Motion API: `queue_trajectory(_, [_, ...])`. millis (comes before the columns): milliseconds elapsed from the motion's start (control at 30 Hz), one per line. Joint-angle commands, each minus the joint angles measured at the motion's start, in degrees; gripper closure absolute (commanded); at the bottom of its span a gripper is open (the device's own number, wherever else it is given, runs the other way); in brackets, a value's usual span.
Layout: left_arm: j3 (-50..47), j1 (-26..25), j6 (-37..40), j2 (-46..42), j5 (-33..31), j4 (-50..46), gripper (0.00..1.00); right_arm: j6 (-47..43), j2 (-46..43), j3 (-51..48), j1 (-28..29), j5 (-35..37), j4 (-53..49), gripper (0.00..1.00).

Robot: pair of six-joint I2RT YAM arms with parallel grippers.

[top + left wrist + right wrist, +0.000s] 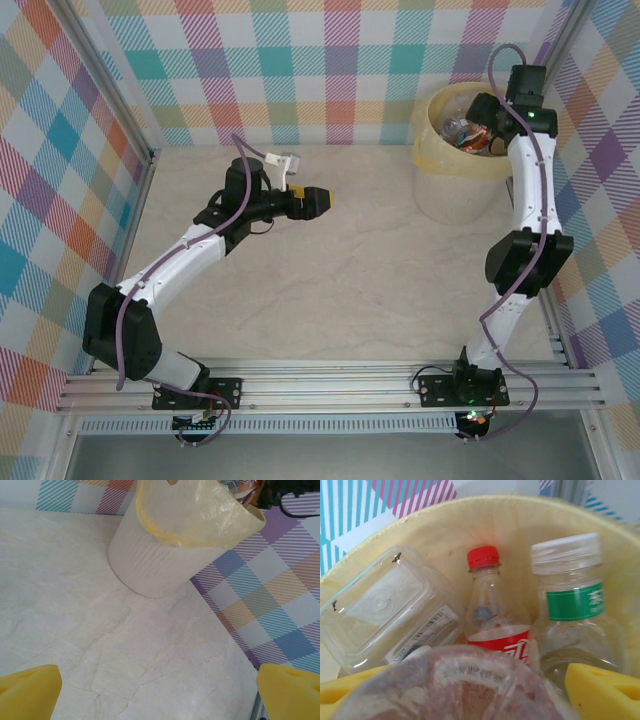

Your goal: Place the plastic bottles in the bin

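Observation:
The bin (450, 190) stands at the far right of the table, its yellowish liner folded over the rim. My right gripper (478, 125) hangs over its mouth. In the right wrist view its yellow fingers (600, 690) stand wide apart, and a blurred clear bottle with a brownish label (470, 685) lies between them, a thin gap on its right side. Below, inside the bin (445, 525), lie a red-capped, red-labelled bottle (492, 615) and a white-capped, green-labelled bottle (570, 595). My left gripper (328, 200) is open and holds nothing over the table's middle, facing the bin (155, 565).
A clear plastic food box (385, 610) with a barcode sticker lies in the bin's left side. Checked walls close the table on three sides, the back wall (270, 595) just behind the bin. The pale marble tabletop (340, 280) stretches between the arms.

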Motion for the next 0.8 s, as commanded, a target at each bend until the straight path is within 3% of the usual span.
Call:
queue_trajectory(0, [-0.3,-0.4,1.4,0.1,-2.2,-0.8,0.00,-3.3,-4.3,1.6,-0.2,7.1,-1.9,0.11])
queue_trajectory(267, [-1.1,-0.1,1.7,-0.4,-4.3,-1.7,0.00,-5.7,-3.8,-0.2,-0.2,11.6,-6.6,0.11])
queue_trajectory(500, [-1.5,0.5,1.3,-0.2,-5.3,-1.8,0.00,-5.1,-6.3,-11.6,-0.2,11.2,-2.7,0.15])
queue_trajectory(767, [-2.0,1.1,0.7,-0.6,-6.3,-2.1,0.00,-7.9,-7.5,-3.2,-0.2,3.9,-4.2,0.10])
